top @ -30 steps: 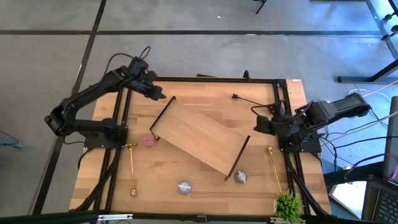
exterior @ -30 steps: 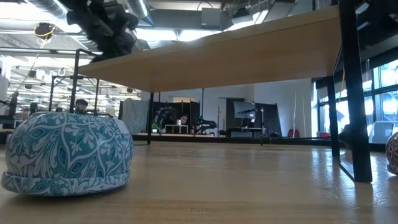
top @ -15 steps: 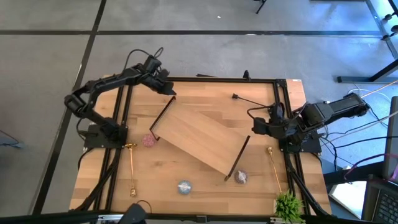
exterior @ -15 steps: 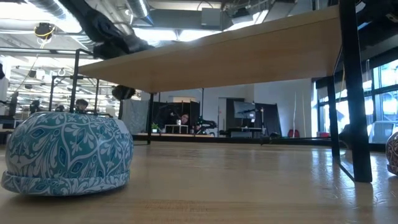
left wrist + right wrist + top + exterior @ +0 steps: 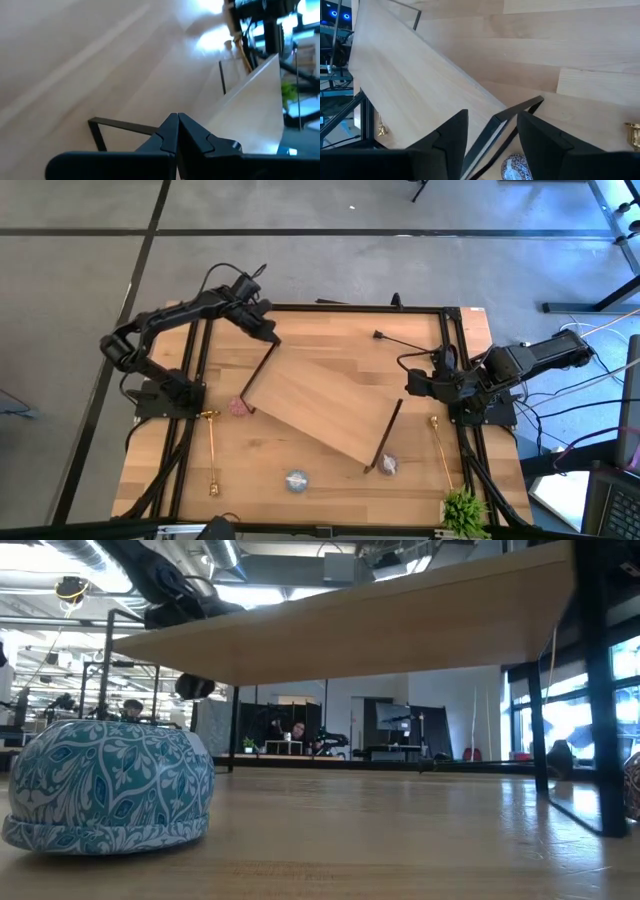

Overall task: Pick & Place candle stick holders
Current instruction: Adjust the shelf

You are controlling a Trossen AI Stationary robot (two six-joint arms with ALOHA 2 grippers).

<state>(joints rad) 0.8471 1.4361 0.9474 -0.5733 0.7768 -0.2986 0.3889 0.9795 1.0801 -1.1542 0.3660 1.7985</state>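
At the counter's (image 5: 330, 495) near edge the blue round (image 5: 296, 480) sits left of centre, with a plant (image 5: 464, 510) at the near right corner. A mauve round (image 5: 388, 465) lies just beside the board's (image 5: 315, 402) near-right rail. One gold stem (image 5: 212, 450) lies flat near the left side, another gold stem (image 5: 441, 448) flat near the right. A pink round (image 5: 238, 407) sits by the board's left rail. The right claw (image 5: 412, 380) hovers near the board's right end, fingers (image 5: 447, 135) apart, holding nothing. A black stem (image 5: 400, 341) lies at the far right. The left claw (image 5: 268, 335) is at the board's far-left corner, fingers (image 5: 167, 135) pressed together.
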